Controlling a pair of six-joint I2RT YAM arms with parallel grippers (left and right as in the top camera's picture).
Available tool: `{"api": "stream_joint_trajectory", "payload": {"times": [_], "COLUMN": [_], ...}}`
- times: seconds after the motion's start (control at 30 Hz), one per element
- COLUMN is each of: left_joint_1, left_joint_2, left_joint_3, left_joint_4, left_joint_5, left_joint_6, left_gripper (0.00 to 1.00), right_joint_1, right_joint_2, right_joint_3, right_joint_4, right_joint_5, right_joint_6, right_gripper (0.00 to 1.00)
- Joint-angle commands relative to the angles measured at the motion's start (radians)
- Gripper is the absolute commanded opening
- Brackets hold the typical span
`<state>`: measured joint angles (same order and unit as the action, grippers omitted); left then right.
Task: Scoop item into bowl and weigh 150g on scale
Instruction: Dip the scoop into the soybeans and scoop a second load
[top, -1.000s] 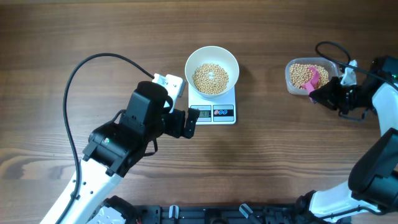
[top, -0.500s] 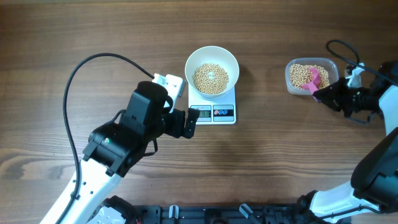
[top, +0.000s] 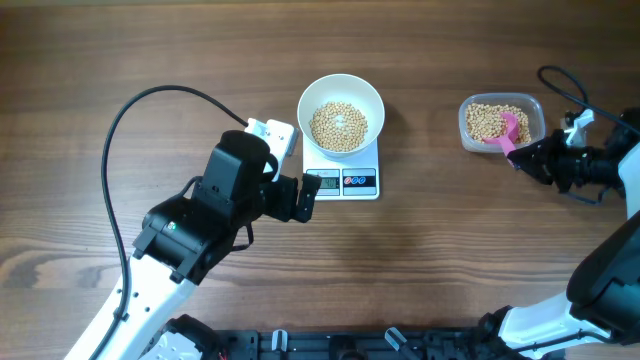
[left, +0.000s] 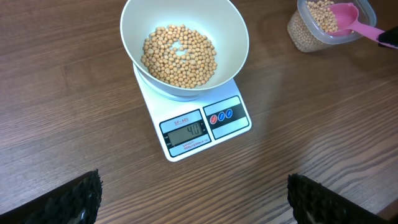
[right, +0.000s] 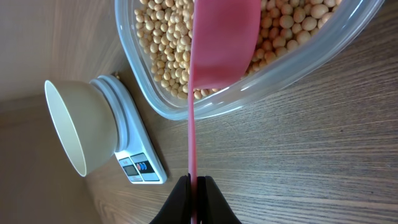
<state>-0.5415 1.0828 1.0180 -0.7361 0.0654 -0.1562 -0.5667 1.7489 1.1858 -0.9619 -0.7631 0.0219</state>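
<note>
Scoop (right: 224, 43) pinched by its handle in your right gripper (right: 194, 186), head in the tub (right: 280, 78); bowl (top: 372, 95) lies well left. Left gripper (top: 303, 198) wide open, empty.

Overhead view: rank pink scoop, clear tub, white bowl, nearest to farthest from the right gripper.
1. Pink plastic scoop, held by the right gripper.
2. Clear plastic tub, around the scoop's head.
3. Round white bowl, far off, mid-table.
</note>
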Motion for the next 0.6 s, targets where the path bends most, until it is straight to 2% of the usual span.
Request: {"api": "stream_joint_trajectory", "payload": {"times": [0.0, 0.2, 0.57], "left_joint_1": [0.004, 0.004, 0.004], "left_joint_2": [0.004, 0.004, 0.004], "left_joint_3": [0.005, 0.005, 0.005], "left_joint_4": [0.003, 0.003, 0.003], "left_joint_5": [0.011, 0.011, 0.011], "left_joint_6": [-0.009, -0.009, -0.010], "left_gripper": [1.00, 1.00, 1.00], "right_joint_1": [-0.016, -0.073, -0.084], "right_joint_2": [0.007, 0.007, 0.007], "right_joint_3": [-0.003, -0.002, -0.002], "right_joint_4": [-0.003, 0.012, 0.005], "right_joint_5": [-0.026, -0.154, -0.164], "right_joint_6": [-0.009, 0.005, -0.033], "right_gripper": [0.04, 0.04, 0.04]}}
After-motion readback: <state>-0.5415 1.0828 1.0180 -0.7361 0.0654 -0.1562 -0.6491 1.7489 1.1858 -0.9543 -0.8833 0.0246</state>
